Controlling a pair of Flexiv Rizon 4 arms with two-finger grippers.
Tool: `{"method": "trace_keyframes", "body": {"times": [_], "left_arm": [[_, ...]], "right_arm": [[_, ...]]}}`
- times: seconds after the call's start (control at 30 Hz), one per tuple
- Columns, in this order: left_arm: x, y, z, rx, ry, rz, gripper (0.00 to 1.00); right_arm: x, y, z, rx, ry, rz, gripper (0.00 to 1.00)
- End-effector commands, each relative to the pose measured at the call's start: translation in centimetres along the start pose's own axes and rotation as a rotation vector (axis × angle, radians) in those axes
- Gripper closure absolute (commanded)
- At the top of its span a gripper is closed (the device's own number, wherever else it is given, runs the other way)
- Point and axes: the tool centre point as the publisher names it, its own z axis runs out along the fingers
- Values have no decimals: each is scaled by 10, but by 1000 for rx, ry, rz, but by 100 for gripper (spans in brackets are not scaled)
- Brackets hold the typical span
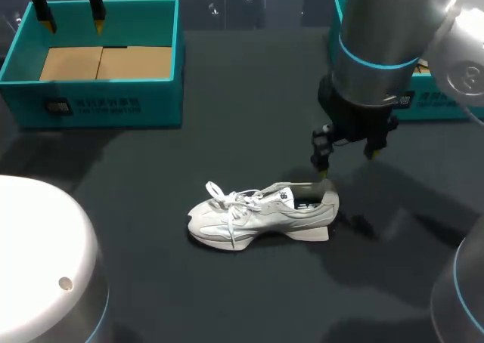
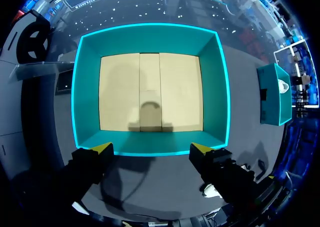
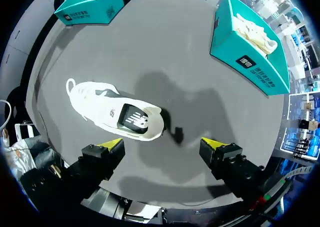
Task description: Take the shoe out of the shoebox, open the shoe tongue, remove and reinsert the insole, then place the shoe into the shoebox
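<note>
A white and grey sneaker (image 1: 261, 214) lies on its sole in the middle of the dark table, toe to the left, with loose laces. My right gripper (image 1: 348, 163) hangs open just above and behind its heel, touching nothing. In the right wrist view the sneaker (image 3: 115, 114) lies ahead of the left finger, its insole showing, and the gripper (image 3: 163, 145) holds nothing. My left gripper (image 1: 74, 26) is open over the teal shoebox (image 1: 98, 105) at the back left. From the left wrist, the gripper (image 2: 151, 148) sits near the box wall (image 2: 150, 29), and the box holds only its cardboard floor.
A second teal box (image 1: 439, 105) stands at the back right, partly hidden by my right arm. In the right wrist view this box (image 3: 250, 57) holds another pale shoe (image 3: 255, 32). A white rounded robot housing (image 1: 45, 260) fills the near left corner.
</note>
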Motion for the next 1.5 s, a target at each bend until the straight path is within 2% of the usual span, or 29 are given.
{"method": "trace_keyframes", "body": {"times": [0.03, 0.07, 0.17, 0.37, 0.4, 0.43, 0.8, 0.87, 0.97, 1.17, 1.23, 1.27, 1.5], "left_arm": [[0, 0, 0, 0, 0, 0, 0], [0, 0, 0, 0, 0, 0, 0], [0, 0, 0, 0, 0, 0, 0], [0, 0, 0, 0, 0, 0, 0], [0, 0, 0, 0, 0, 0, 0], [0, 0, 0, 0, 0, 0, 0], [0, 0, 0, 0, 0, 0, 0], [0, 0, 0, 0, 0, 0, 0], [0, 0, 0, 0, 0, 0, 0], [0, 0, 0, 0, 0, 0, 0], [0, 0, 0, 0, 0, 0, 0], [0, 0, 0, 0, 0, 0, 0], [0, 0, 0, 0, 0, 0, 0]], "right_arm": [[-16, -13, 1, -85, 256, -65, 0], [-19, -18, 1, -144, 306, -131, 0], [-33, -29, 4, -284, 367, -249, 0], [-54, -44, 11, -519, 427, -463, 0], [-58, -45, 14, -538, 438, -474, 0], [-61, -45, 18, -507, 463, -524, 0], [-61, -45, 18, -507, 463, -524, 0], [-68, -49, 27, -602, 504, -587, 0], [-83, -60, 37, -762, 464, -637, 0], [-111, -71, 68, -946, 456, -668, 0], [-121, -73, 79, -1012, 482, -677, 0], [-126, -73, 85, -1022, 523, -669, 0], [-126, -73, 85, -1022, 523, -669, 0]]}}
